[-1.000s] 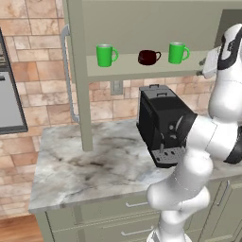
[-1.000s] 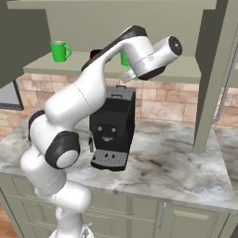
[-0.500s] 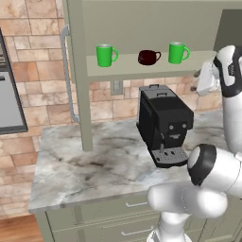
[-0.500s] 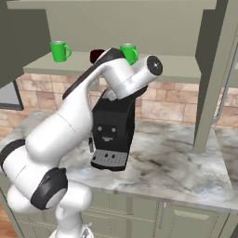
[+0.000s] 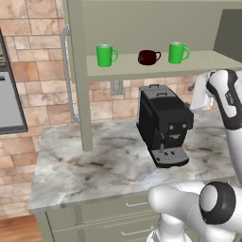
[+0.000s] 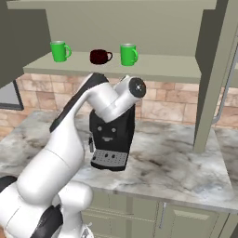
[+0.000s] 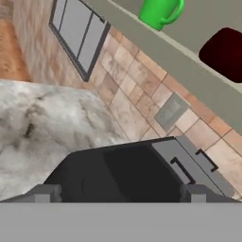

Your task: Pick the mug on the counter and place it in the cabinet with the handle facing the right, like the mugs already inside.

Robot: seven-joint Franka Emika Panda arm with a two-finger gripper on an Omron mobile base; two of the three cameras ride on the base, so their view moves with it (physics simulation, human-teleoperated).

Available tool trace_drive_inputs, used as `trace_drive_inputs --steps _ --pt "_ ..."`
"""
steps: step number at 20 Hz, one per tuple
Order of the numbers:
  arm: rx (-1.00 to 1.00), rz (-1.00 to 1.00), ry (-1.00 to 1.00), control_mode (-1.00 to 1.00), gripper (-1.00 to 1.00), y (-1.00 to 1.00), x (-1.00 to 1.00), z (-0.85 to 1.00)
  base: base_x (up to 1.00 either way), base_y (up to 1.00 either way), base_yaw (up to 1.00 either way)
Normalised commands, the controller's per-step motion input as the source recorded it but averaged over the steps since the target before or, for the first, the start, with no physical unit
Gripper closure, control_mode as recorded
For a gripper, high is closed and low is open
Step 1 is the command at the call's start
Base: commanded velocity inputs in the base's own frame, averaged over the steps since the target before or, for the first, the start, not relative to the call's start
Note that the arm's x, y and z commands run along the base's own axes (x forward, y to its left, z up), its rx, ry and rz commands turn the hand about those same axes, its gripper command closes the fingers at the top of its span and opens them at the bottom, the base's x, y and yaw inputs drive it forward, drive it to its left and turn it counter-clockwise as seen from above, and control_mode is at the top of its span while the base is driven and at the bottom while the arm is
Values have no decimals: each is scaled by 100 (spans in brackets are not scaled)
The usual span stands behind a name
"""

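**3 mugs on the cabinet shelf, arm off to the side**

The counter [image 5: 94,165] runs wide across both base views, grey-white marble with dark veins over sage-grey drawers [image 5: 127,222]. Above it the cabinet [image 5: 142,28] stands open, its door [image 5: 78,75] swung out with a long silver bar handle [image 5: 66,75] down its edge. A black coffee machine [image 5: 163,125] stands on the counter beneath the shelf, and the white arm [image 6: 88,121] bends in front of it in the right base view.

On the shelf [image 5: 156,66] 3 mugs sit in a row, well apart: a lime-green mug [image 5: 106,55], a squat dark red mug [image 5: 148,57] in the middle, and the mug [image 5: 177,52], upright, its handle [image 5: 186,52] facing right like the other 2.

The gripper [image 7: 121,194] shows as 2 dark fingertips wide apart, holding nothing, above the coffee machine's top.
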Motion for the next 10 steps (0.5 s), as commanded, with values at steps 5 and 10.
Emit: trace_drive_inputs --steps 5,10 --pt "-1 4 0 -100 -100 19 -23 -39 0 0 0" --pt "-1 4 0 -100 -100 15 -15 -40 0 0 0"
